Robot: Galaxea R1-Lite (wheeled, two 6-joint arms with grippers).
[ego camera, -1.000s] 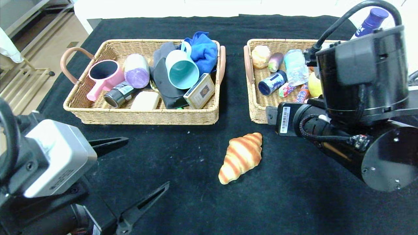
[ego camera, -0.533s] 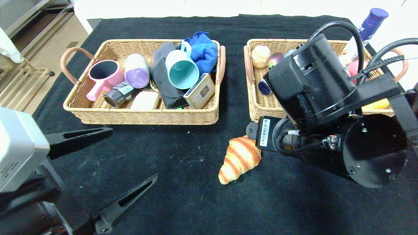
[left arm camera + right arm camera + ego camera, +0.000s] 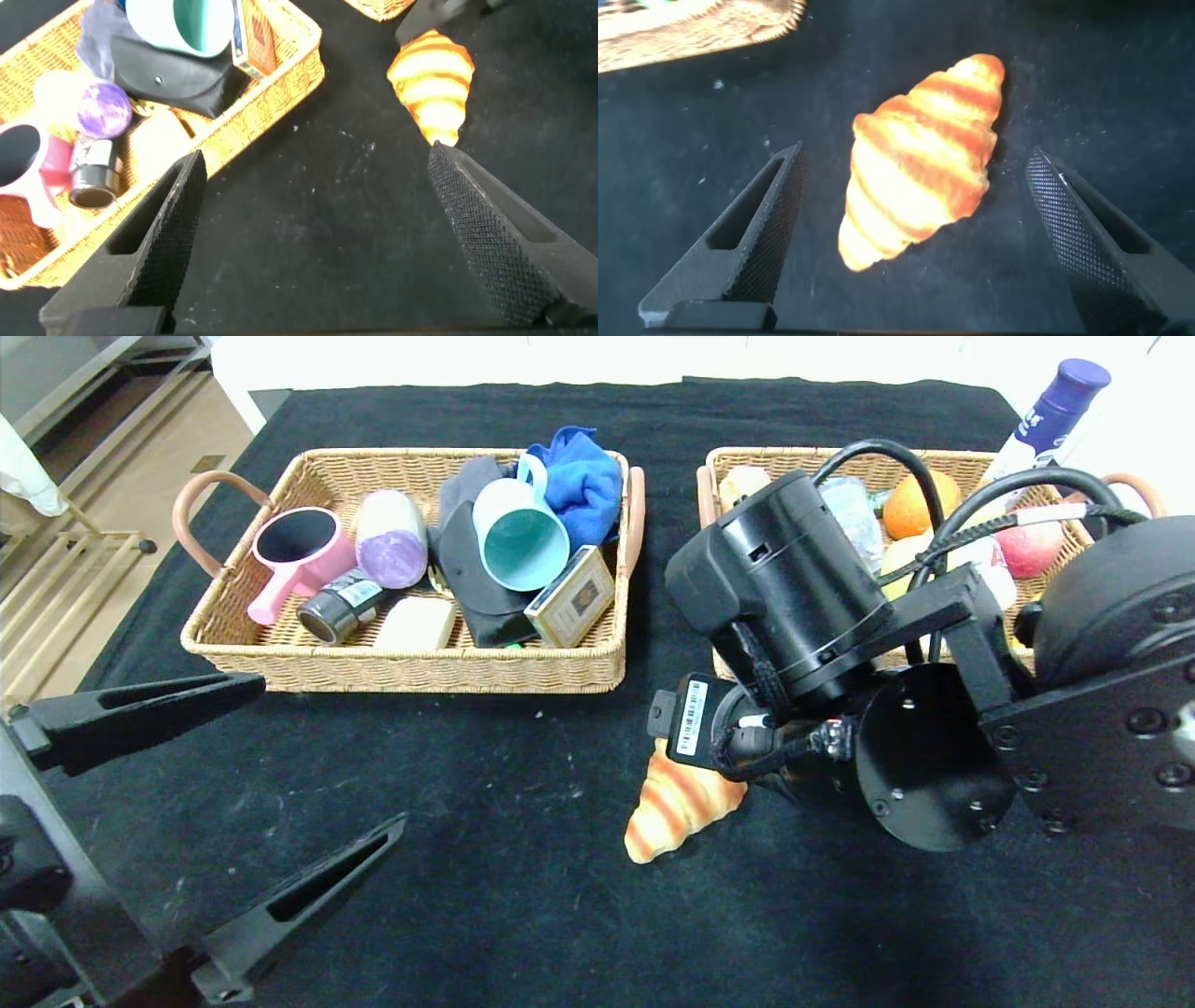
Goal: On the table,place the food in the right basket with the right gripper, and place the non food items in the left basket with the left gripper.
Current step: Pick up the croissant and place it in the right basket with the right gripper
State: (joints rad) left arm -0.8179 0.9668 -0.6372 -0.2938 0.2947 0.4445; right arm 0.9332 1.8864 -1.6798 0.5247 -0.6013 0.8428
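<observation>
A golden striped croissant [image 3: 665, 814] lies on the black-clothed table [image 3: 485, 784] in front of the right basket [image 3: 747, 455]. My right arm's wrist covers its far end. In the right wrist view my right gripper [image 3: 915, 154] is open, a finger on each side of the croissant [image 3: 920, 182], apart from it. My left gripper [image 3: 327, 751] is open and empty at the near left, over bare cloth [image 3: 316, 154]. The left basket [image 3: 401, 672] holds the purple roll [image 3: 390, 551], the pale blue mug [image 3: 518, 537] and the cream card box [image 3: 571, 595].
The left basket also holds a pink mug [image 3: 297, 553], a dark can [image 3: 341, 607], a blue cloth [image 3: 583, 476] and a black pouch [image 3: 471, 579]. The right basket holds an orange [image 3: 906, 504] and other food, mostly hidden by my arm. A purple-capped bottle [image 3: 1050, 415] leans inside it.
My right arm has swung left and down from over the right basket to over the croissant. My left gripper has risen a little, still open.
</observation>
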